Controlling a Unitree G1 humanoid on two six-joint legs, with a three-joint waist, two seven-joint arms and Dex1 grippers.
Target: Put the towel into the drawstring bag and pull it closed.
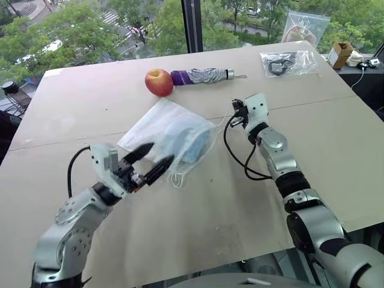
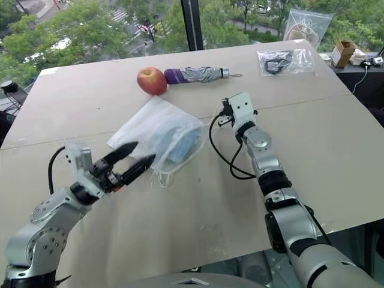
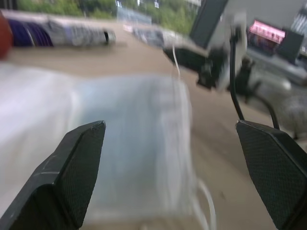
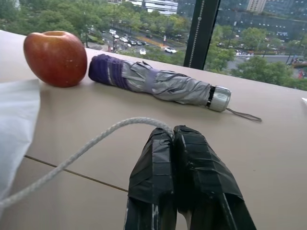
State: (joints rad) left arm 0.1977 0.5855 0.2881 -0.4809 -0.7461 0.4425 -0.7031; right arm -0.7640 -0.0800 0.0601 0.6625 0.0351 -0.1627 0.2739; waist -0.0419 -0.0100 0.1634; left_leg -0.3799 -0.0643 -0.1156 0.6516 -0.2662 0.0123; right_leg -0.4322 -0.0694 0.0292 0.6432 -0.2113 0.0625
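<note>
1. your left gripper (image 1: 149,162) has its fingers (image 3: 72,167) spread wide, holding nothing, tips just at the near edge of the drawstring bag (image 1: 159,123).
2. your right gripper (image 4: 172,136) has its fingers pressed together on the bag's white cord (image 4: 81,151), which runs from them to the bag.
3. the drawstring bag lies flat on the bench (image 1: 198,210), between both grippers, with the light-blue towel (image 1: 192,141) showing through its fabric inside.
4. an apple (image 1: 159,82) and a folded umbrella (image 1: 203,76) lie beyond the bag.

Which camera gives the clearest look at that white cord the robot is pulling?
The right wrist view: the cord runs up close into the shut right hand. Both eye views show it only as a thin line from the drawstring bag; the left wrist view blurs it.
</note>
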